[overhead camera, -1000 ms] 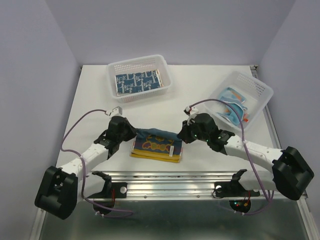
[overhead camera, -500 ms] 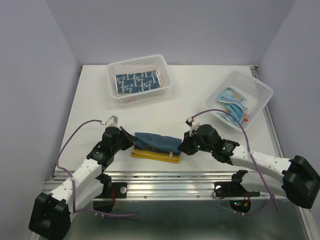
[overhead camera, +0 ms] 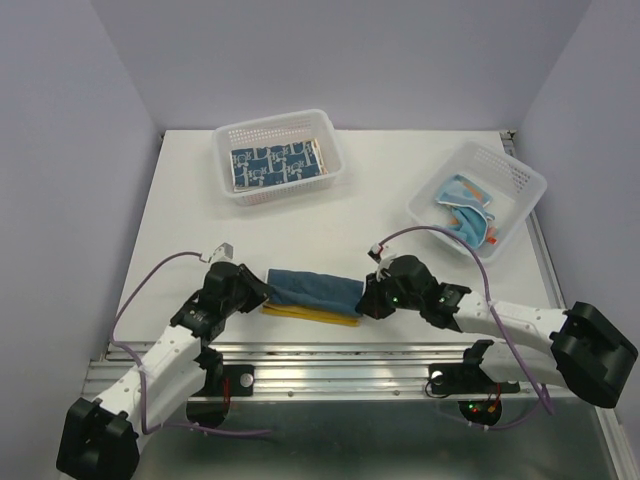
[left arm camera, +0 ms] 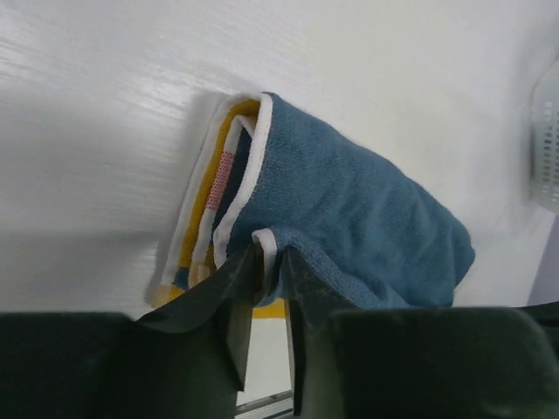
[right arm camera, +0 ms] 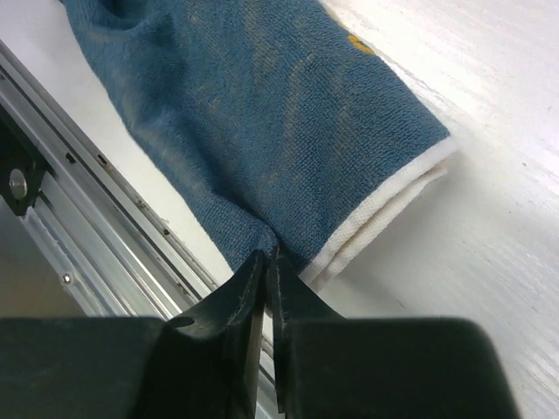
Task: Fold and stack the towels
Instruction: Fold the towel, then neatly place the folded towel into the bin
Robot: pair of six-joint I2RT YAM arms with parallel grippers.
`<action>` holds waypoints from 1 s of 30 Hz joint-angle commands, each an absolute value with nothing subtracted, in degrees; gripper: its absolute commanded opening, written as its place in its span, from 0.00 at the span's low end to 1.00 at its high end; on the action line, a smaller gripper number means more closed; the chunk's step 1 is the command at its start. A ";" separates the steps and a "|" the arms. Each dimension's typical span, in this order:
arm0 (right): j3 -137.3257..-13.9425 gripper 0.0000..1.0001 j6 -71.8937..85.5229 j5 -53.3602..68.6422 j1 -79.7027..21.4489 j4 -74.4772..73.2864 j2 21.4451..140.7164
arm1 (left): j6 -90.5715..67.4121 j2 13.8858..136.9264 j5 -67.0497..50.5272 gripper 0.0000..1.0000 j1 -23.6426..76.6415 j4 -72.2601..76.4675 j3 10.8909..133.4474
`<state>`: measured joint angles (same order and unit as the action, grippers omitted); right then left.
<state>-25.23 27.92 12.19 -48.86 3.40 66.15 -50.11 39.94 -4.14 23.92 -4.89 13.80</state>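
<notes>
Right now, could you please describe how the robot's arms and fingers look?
Both the left arm and right arm have white links between chunky black joint housings. A purple cable loops along each. The fingers are flat, dark, tapering blades. Small green lights glow on the right wrist.

The top camera is looking down from high behind the near edge, taking in the whole worktop (overhead camera: 200, 220). The left wrist camera is peering along the left tool (left arm camera: 269, 257), very near one end of the towel (left arm camera: 349, 209). The right wrist camera is peering along the right tool (right arm camera: 267, 257) at the other end. All three views are sharing that towel.
</notes>
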 commanded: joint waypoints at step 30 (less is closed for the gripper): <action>-26.72 1.00 29.44 8.53 -49.92 -2.46 54.41 | -45.09 54.41 -0.97 0.94 27.42 -8.62 22.32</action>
